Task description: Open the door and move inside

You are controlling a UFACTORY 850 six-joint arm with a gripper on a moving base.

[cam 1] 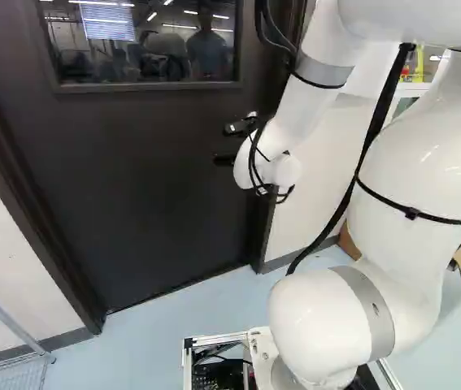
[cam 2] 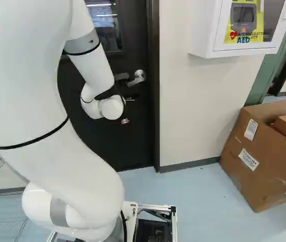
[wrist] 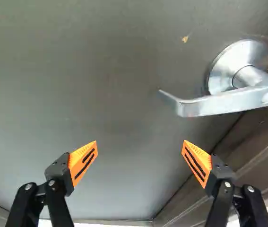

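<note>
- Plainly, the lever handle [wrist: 233, 97] lies ahead of the gripper [wrist: 140, 145] and off to one side, toward the finger nearer the door frame [wrist: 247, 161]; in the right base view it sits above the gripper and nearer the frame.
- The lever's long axis runs across the door [cam 1: 132, 179], from its round rose beside the frame to a bent free end pointing away from the frame.
- That free end lies just inward of the frame-side finger, so only the tip falls ahead of the gap; the rose is well outside it.
- The fingers stand wide apart, with nothing between them and neither touching the lever.
- The coming move, I judge, is a shift toward the frame and up to the lever's height, then forward, so the lever can be caught or pressed down.
- The frame stands close behind the lever's rose, so the outer finger could knock it if the shift runs too far; on the other side, bare door leaves ample room.
- The door looks shut, so driving in must wait for the latch.
- Off to the side, a wall cabinet [cam 2: 248, 48] and a cardboard box [cam 2: 256, 156] stand beyond the frame, apart from the arm's likely path.
</note>
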